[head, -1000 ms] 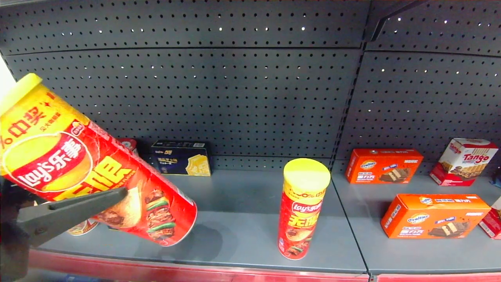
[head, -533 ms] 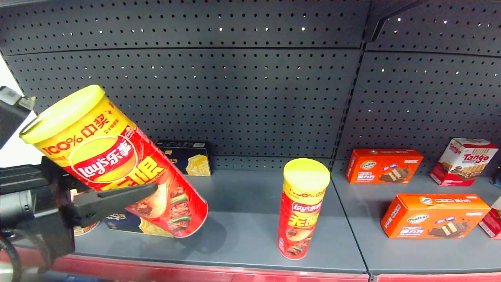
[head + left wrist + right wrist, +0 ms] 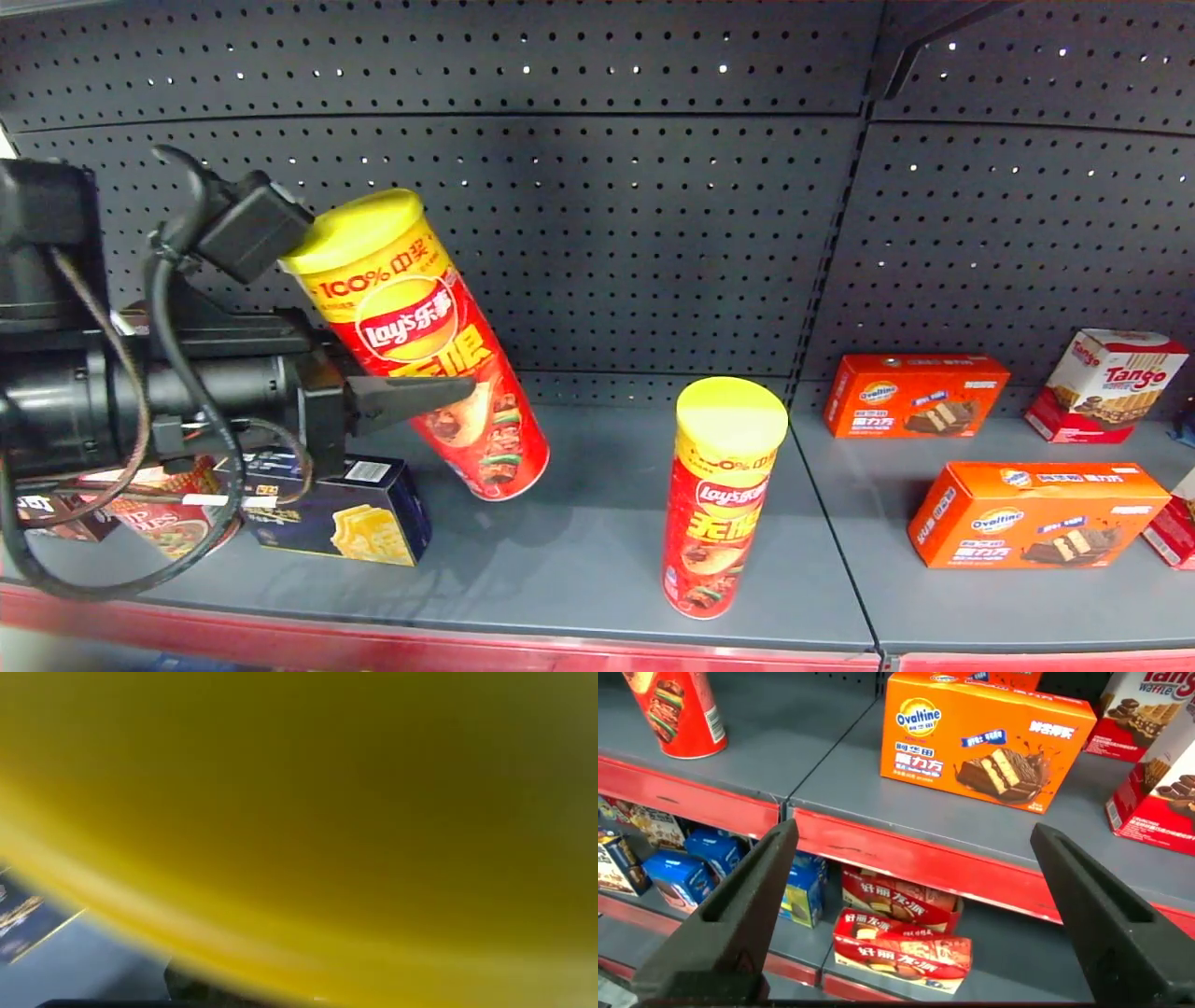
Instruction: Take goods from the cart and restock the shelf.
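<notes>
A red chip can with a yellow lid (image 3: 420, 341) hangs tilted above the left part of the grey shelf (image 3: 579, 560), lid leaning left. My left gripper (image 3: 439, 383) is shut on its middle, one dark finger (image 3: 411, 392) across the front. In the left wrist view the can's yellow surface (image 3: 299, 812) sits very close. A second, matching can (image 3: 724, 495) stands upright on the shelf to the right of the held one. My right gripper (image 3: 920, 915) is open and holds nothing, in front of the shelf's red edge (image 3: 906, 845), below an orange box (image 3: 985, 737).
A dark blue box (image 3: 341, 518) and a cup of noodles (image 3: 149, 518) lie under my left arm. Two orange boxes (image 3: 910, 394) (image 3: 1032, 513) and a white and red box (image 3: 1106, 383) fill the right bay. Perforated panel (image 3: 597, 233) behind. Red boxes (image 3: 901, 947) on the lower shelf.
My left arm has carried the can to the right and deeper over the shelf. The can has tipped closer to upright. The standing can and the boxes have not moved.
</notes>
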Robot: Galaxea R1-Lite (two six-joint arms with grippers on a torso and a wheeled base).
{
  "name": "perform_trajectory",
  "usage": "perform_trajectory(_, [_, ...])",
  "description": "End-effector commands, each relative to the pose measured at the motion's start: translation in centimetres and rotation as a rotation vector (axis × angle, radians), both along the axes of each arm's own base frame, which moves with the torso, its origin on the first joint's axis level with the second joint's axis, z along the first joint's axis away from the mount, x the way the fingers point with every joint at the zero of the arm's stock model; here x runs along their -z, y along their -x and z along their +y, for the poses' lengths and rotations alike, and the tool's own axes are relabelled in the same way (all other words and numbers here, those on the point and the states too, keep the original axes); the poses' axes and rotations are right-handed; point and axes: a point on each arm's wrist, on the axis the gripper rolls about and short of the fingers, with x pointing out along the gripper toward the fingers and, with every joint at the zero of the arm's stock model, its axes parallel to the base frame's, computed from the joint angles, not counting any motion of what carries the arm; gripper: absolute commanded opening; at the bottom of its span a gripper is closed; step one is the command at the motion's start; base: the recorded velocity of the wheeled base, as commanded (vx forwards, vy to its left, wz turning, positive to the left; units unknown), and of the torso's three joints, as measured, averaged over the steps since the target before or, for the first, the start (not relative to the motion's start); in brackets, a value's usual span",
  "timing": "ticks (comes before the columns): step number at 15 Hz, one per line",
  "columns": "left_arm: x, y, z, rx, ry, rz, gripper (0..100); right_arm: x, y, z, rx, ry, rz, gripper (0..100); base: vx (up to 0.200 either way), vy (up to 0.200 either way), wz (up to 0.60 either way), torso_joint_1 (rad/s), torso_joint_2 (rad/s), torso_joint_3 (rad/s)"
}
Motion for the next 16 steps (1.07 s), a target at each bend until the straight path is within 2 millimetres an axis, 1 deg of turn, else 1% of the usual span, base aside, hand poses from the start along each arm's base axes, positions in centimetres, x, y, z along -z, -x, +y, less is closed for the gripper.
perform_trajectory(1, [1.4, -2.9, -1.3, 0.019, -0.028, 0.049, 0, 0.0, 0.0, 0.0, 0.000, 0.002, 0.003, 100, 0.000, 0.000, 0.00, 0.000, 0.00, 0.000])
perform_trajectory(3, [2.2, -4.5, -2.0, 0.035, -0.060, 0.047, 0, 0.0, 0.0, 0.0, -0.001, 0.003, -0.001, 100, 0.000, 0.000, 0.00, 0.000, 0.00, 0.000])
perform_trajectory(5, [2.9, -6.7, -2.4, 0.045, -0.108, 0.022, 0, 0.0, 0.0, 0.0, -0.001, 0.002, -0.004, 100, 0.000, 0.000, 0.00, 0.000, 0.00, 0.000])
perform_trajectory(7, [3.5, -8.3, -3.2, 0.007, -0.139, 0.021, 0, 0.0, -0.1, 0.0, -0.001, 0.001, -0.005, 100, 0.000, 0.000, 0.00, 0.000, 0.00, 0.000])
perform_trajectory(10, [4.0, -9.9, -4.1, 0.009, -0.147, 0.018, 0, 0.0, -0.1, 0.0, -0.001, -0.001, -0.011, 100, 0.000, 0.000, 0.00, 0.000, 0.00, 0.000])
perform_trajectory(12, [4.1, -10.4, -4.4, 0.014, -0.151, 0.017, 0, 0.0, -0.1, 0.0, 0.002, -0.001, -0.011, 100, 0.000, 0.000, 0.00, 0.000, 0.00, 0.000])
perform_trajectory(16, [5.1, -11.9, -6.1, 0.050, -0.163, 0.017, 0, 0.0, -0.1, 0.0, 0.002, -0.001, -0.011, 100, 0.000, 0.000, 0.00, 0.000, 0.00, 0.000])
